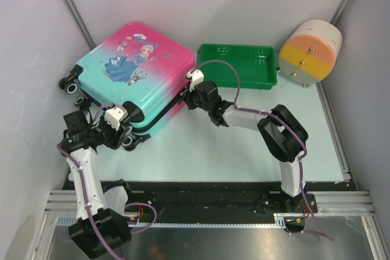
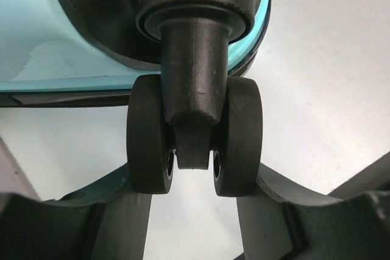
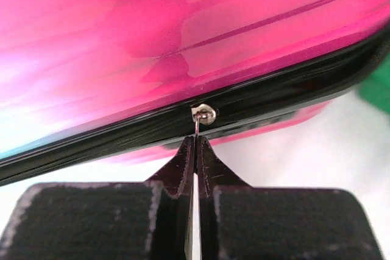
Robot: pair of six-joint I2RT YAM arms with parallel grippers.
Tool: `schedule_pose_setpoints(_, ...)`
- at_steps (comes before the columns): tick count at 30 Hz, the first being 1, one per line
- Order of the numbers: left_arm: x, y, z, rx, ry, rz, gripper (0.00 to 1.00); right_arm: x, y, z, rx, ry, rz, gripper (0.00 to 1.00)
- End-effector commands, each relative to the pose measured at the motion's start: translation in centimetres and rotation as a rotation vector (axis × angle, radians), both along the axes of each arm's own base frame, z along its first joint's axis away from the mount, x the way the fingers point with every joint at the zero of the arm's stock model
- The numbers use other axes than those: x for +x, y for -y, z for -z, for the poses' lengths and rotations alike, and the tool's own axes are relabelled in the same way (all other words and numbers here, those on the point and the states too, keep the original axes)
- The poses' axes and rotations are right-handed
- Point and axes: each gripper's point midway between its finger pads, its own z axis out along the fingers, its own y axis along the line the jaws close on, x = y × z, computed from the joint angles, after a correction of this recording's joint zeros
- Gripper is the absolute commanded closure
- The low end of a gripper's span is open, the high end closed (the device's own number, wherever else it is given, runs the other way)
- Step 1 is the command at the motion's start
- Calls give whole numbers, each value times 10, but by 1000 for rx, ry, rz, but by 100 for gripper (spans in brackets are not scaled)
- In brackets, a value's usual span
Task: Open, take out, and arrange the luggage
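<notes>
Pulling steadily along the luggage (image 1: 140,65) seam should suit right jaws clamped on the zipper pull (image 3: 203,115); left jaws straddle a wheel (image 2: 149,135), grip unclear.

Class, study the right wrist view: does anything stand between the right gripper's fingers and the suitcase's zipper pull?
Nothing visible does. The right gripper has its fingers shut directly on the thin metal zipper pull hanging from the black zipper band of the luggage.

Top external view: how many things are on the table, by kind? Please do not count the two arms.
Suitcase: 1
Green tray: 1
White-and-orange cylinder: 1
Total: 3
</notes>
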Motion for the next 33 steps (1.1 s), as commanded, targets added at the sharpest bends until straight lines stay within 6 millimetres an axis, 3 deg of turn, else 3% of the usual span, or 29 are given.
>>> schedule_pose_setpoints(1,-4,51,-11,-208,-2,76,100,-128,-68,-3,81,-159,-350,100)
schedule_pose_setpoints(8,2,60,-9,-197,-1,65,100,-191,-90,-13,133,-255,-449,100)
schedule_pose_setpoints(12,5,74,-9,-201,-15,84,100,-216,-106,-31,197,-260,-510,100)
schedule_pose_setpoints(14,6,79,-10,-199,-13,98,100,-209,-107,-36,220,-240,-491,100)
schedule_pose_setpoints(19,-3,101,-14,-192,18,201,100,-150,-81,-33,205,-182,-358,100)
schedule_pose_setpoints(21,-6,111,-19,-205,19,235,90,-136,-69,-25,164,-176,-329,100)
schedule_pose_setpoints(22,-4,110,-22,-201,23,218,63,-123,-59,-22,154,-180,-300,100)
schedule_pose_setpoints(25,8,104,-38,-187,7,127,23,-112,-47,-14,134,-193,-276,100)
schedule_pose_setpoints(26,16,91,-47,-132,23,70,21,-113,-45,-14,133,-195,-276,100)
schedule_pose_setpoints(28,9,83,-49,-82,-5,63,12,-113,-45,-15,137,-190,-275,100)
schedule_pose_setpoints(30,10,70,-68,-51,42,1,3,-113,-46,-16,144,-189,-272,100)
schedule_pose_setpoints(33,13,47,-96,-40,92,-88,1,-114,-48,-14,144,-190,-270,100)
